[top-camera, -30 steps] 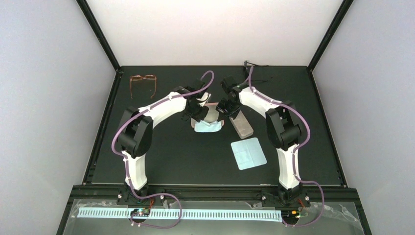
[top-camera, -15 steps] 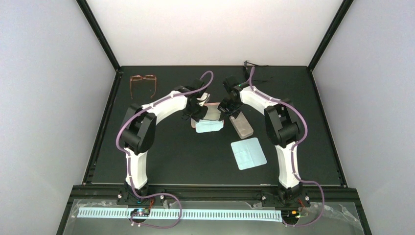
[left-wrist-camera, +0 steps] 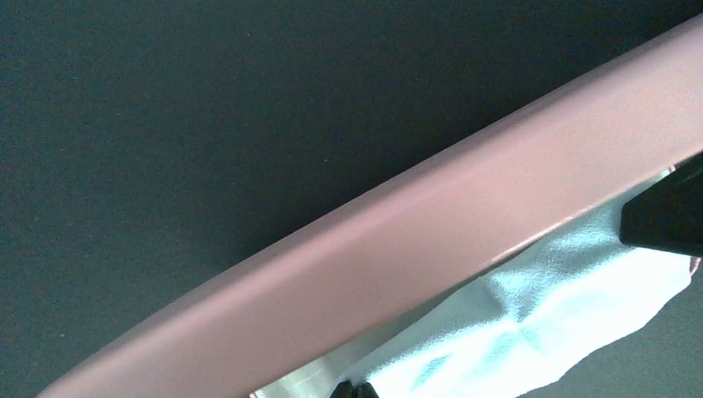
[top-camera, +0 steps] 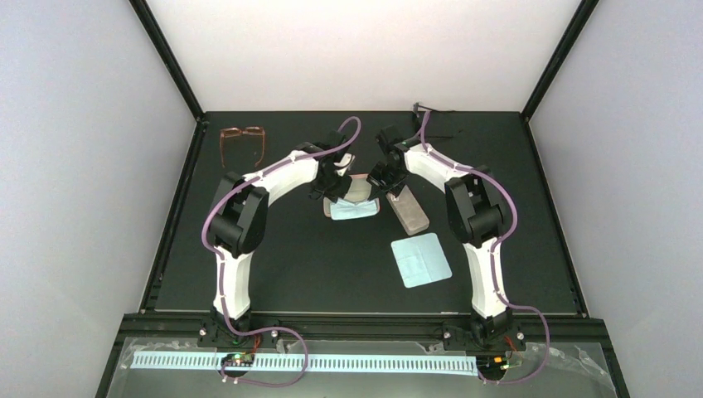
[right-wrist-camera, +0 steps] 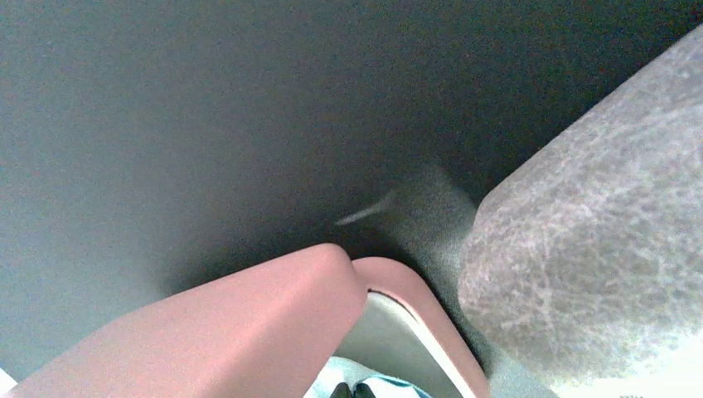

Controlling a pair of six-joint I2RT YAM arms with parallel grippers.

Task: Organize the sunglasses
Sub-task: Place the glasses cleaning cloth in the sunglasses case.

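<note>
Worktop (top-camera: 282, 265): black, matte, walled on three sides.

Item 1. Pink case (top-camera: 360, 187), mid-worktop, lid raised. A light blue cloth (top-camera: 351, 211) lies in it and spills over its near edge.
Item 2. Grey case (top-camera: 409, 212), oblong and closed, just beside the pink case on the right.
Item 3. Second light blue cloth (top-camera: 421, 259), flat, nearer than the grey case.
Item 4. Amber-framed glasses (top-camera: 243, 142), far left corner, well apart from the rest.

Left arm (top-camera: 273, 176) and right arm (top-camera: 431, 170) both bend inward over the pink case and cover part of it. Left jaws and right jaws: both wrist views are filled by the cases at close range, but both pairs of jaws are shut.

Task item. Sunglasses (top-camera: 424, 109): at the far edge, right of centre, behind the right arm and well apart from both cases. Thin black frame and slim arms, hard to see against the black worktop. Lens detail is too small to tell.
</note>
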